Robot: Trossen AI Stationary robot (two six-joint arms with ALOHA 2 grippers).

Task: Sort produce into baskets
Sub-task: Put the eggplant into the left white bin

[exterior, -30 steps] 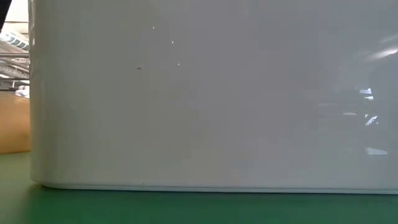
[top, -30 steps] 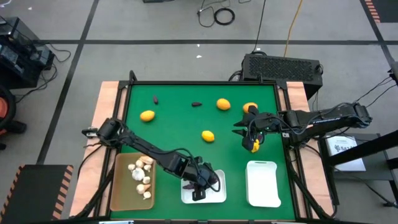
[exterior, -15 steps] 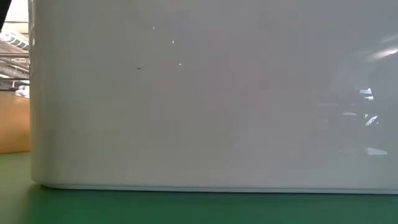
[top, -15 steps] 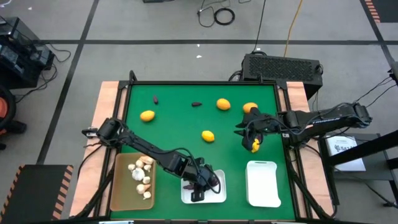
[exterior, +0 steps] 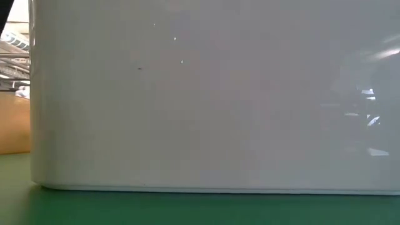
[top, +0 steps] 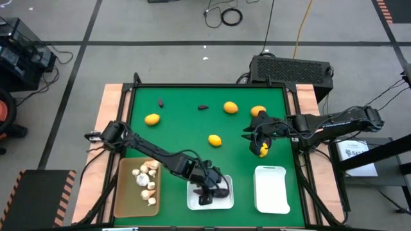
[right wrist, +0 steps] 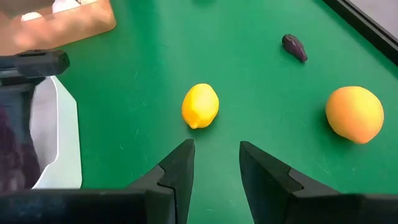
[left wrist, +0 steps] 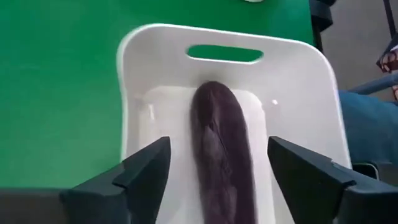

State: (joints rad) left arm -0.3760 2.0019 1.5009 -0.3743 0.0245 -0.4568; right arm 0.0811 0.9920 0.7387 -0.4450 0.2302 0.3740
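Left hand (left wrist: 214, 180) spread over purple piece (left wrist: 222, 149), lying released in middle white basket (top: 226, 201), lower centre, matching its kind. Right hand (top: 262, 149), centre right, partly open and empty above tabletop (top: 186, 128).

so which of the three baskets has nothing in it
The white basket at the right end, beside the table's right edge. The middle white one holds a purple piece, and the tan one holds whitish bulbs.
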